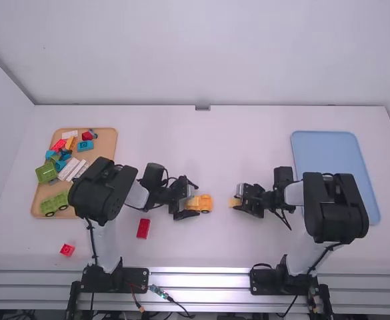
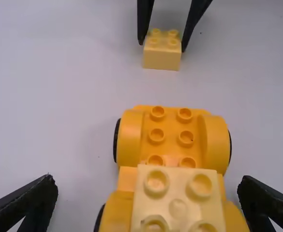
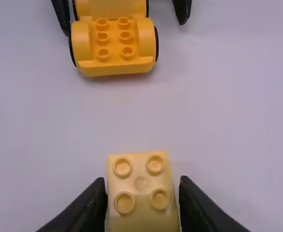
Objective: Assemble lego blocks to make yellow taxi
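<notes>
I can read no lettering, label, number or sign anywhere before me.

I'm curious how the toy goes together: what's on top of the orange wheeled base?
A pale yellow four-stud block covers part of the orange wheeled base; six studs ahead of it are bare. What's under the block is hidden.
</notes>
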Robot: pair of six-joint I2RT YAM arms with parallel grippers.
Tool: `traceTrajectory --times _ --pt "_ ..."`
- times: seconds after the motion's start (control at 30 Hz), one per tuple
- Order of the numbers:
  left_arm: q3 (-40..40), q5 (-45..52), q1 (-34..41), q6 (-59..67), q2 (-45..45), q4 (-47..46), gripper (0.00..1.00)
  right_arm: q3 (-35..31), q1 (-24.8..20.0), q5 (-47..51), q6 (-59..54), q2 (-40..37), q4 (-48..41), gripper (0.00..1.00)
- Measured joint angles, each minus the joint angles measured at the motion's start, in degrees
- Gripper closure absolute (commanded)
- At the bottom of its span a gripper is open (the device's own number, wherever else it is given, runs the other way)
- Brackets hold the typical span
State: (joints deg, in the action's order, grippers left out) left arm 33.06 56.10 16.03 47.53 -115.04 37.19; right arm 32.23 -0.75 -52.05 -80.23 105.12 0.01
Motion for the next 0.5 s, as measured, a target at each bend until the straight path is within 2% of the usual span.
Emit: traceTrajectory --times 0.17,0.23,0.33,0.5 --pt "-0.22 0.17 -0.02 0.0 0.0 -0.02 0.01 0.0 0.0 -0.04 0.63 -0.02 0.04 0.84" --pt "-0.22 0.39 0.0 0.0 0.02 -0.11 0.02 0.0 0.0 -0.07 0.68 0.0 0.0 0.86" --pt "-0.22 0.44 0.0 -0.04 0.0 -0.26 0.15 0.0 0.0 -0.07 0.66 0.0 0.0 0.91" --pt "-0.22 0.44 0.02 0.04 0.0 -0.17 0.24 0.0 0.0 -0.57 0.55 0.0 0.48 0.94"
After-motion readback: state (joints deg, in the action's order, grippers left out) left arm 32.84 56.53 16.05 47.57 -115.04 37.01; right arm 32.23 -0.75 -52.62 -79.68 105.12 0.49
